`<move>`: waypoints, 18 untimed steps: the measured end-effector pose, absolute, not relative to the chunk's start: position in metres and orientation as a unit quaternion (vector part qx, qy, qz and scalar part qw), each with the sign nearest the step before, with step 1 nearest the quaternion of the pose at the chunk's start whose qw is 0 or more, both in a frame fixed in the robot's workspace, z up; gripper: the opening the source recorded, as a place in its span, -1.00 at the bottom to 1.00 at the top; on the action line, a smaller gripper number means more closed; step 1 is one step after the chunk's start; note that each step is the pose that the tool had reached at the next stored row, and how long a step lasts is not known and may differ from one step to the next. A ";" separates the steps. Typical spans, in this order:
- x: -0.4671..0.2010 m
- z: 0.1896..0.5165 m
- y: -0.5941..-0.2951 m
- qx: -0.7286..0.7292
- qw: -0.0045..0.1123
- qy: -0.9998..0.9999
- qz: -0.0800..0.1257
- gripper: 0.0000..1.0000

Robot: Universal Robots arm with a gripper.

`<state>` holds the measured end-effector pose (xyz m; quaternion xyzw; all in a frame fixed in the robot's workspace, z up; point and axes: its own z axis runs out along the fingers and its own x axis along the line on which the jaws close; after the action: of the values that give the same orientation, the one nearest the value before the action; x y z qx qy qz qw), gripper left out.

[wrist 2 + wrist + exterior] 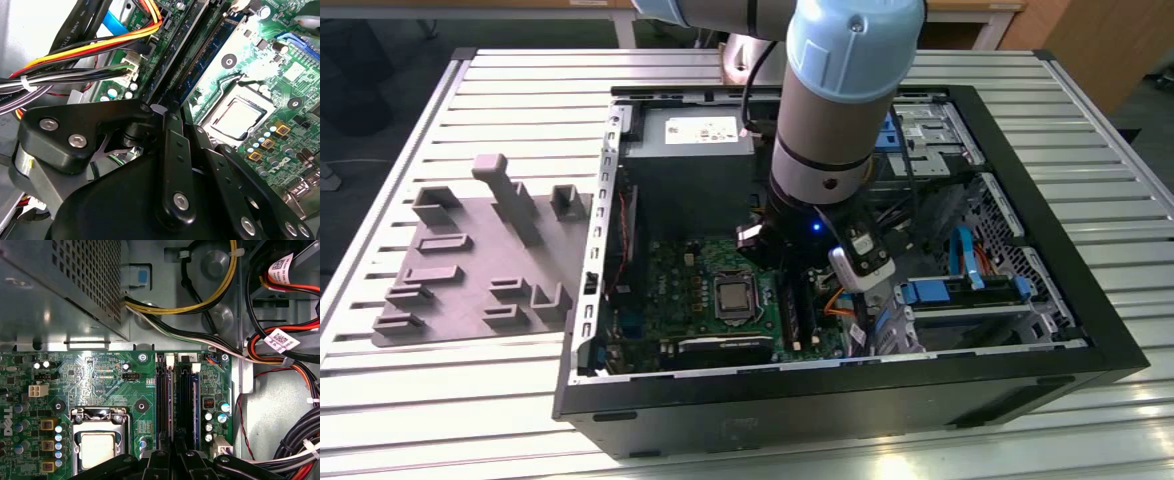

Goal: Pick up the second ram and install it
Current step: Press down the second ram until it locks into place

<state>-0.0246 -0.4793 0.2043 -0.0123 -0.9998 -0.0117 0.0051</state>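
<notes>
Gripper (172, 454) right down on the second ram (164, 400), the stick's long axis running straight ahead alongside the motherboard sockets (185, 405). Clamped or released? Can't tell.

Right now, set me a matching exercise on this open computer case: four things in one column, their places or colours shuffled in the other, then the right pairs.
Things:
1. grey fixture board
2. processor
3. power supply box
4. arm

Descriptions:
A. silver square in a socket on the green motherboard
B. on the slatted table, outside the case, at the exterior view's left
C. reaches down into the case over the memory slots
D. dark box with a white label, at the case's far end

Pairs: 1-B, 2-A, 3-D, 4-C
</notes>
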 end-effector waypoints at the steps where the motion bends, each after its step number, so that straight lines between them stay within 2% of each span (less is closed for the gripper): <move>1: -0.025 0.204 -0.479 -0.012 0.005 -1.000 -0.012 -0.72; 7: -0.025 0.204 -0.479 -0.012 0.005 -1.000 -0.012 -0.69; 8: -0.025 0.204 -0.479 -0.012 0.005 -1.000 -0.012 -0.56; 18: -0.025 0.228 -0.479 -0.012 0.005 -1.000 -0.012 -0.56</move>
<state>-0.0247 -0.4793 0.2283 -0.0123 -0.9998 -0.0117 0.0051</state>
